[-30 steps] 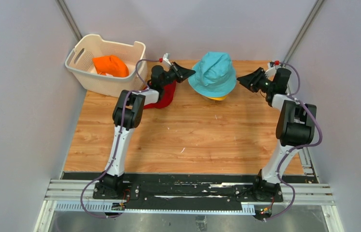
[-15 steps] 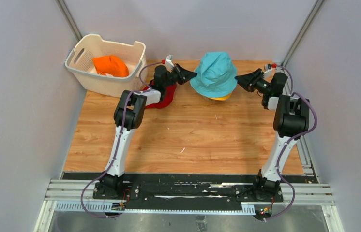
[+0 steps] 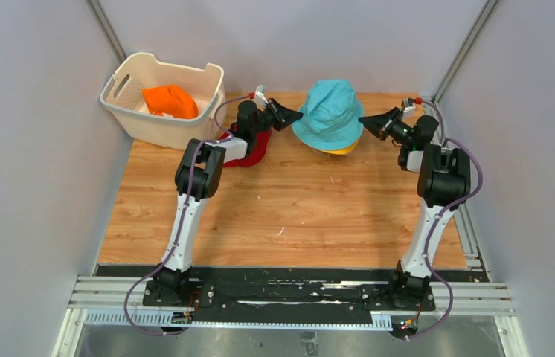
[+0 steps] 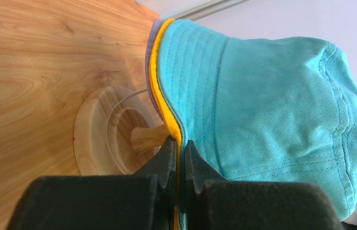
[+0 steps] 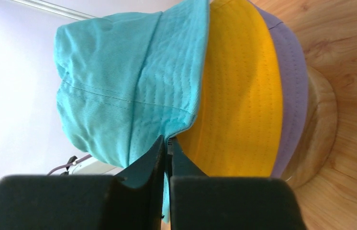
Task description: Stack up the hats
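The teal hat sits on top of a stack, over the yellow hat. In the right wrist view the teal hat covers the yellow hat, which lies over the lavender hat. My left gripper is shut on the teal hat and yellow hat brims together at the stack's left side. My right gripper is shut on the teal brim at the right. The red hat lies on the table under my left arm. The orange hat is in the basket.
The stack rests on a wooden stand at the back middle of the table. A white perforated basket stands at the back left corner. Grey walls close in the table on three sides.
My right gripper has moved a little left to the teal brim and shut on it. My left gripper keeps its grip in the same place.
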### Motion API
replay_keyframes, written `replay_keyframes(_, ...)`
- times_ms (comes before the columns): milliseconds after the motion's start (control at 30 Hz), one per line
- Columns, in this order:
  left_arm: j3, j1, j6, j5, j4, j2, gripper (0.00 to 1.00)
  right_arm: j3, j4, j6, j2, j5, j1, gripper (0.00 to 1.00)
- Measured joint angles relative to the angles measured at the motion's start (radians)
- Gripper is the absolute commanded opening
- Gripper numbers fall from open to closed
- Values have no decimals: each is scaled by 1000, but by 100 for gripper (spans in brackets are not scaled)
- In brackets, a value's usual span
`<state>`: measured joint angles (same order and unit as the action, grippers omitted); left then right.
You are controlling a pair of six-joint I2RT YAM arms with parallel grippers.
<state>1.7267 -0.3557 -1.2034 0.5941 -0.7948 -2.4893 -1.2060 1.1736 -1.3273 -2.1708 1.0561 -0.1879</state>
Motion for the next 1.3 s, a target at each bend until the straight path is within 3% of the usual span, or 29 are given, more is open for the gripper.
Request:
replay_keyframes(233, 0, 0, 0, -3, 4, 0, 0, 4, -48, 30, -5, -18, 0, 0)
replay_keyframes(467, -15, 0, 3, -18, 12, 11, 0, -74, -639, 471, 124, -164, 26, 1)
replay_keyframes(567, -25, -1, 2, -22, 10, 12, 0, -116, -781, 584, 142, -203, 36, 0)
replay_keyframes(767, -40, -2, 3, -34, 7, 23, 0, -143, -895, 661, 142, -241, 39, 1)
replay_keyframes(1067, -56, -2, 6, -49, 17, 40, 2, -167, -922, 692, 128, -253, 49, 1)
replay_keyframes(1133, -61, -2, 14, -56, 26, 49, 8, -169, -929, 696, 128, -254, 50, 7)
replay_keyframes(1300, -108, -2, 58, -86, 83, 106, 31, -162, -965, 724, 129, -291, 49, 38)
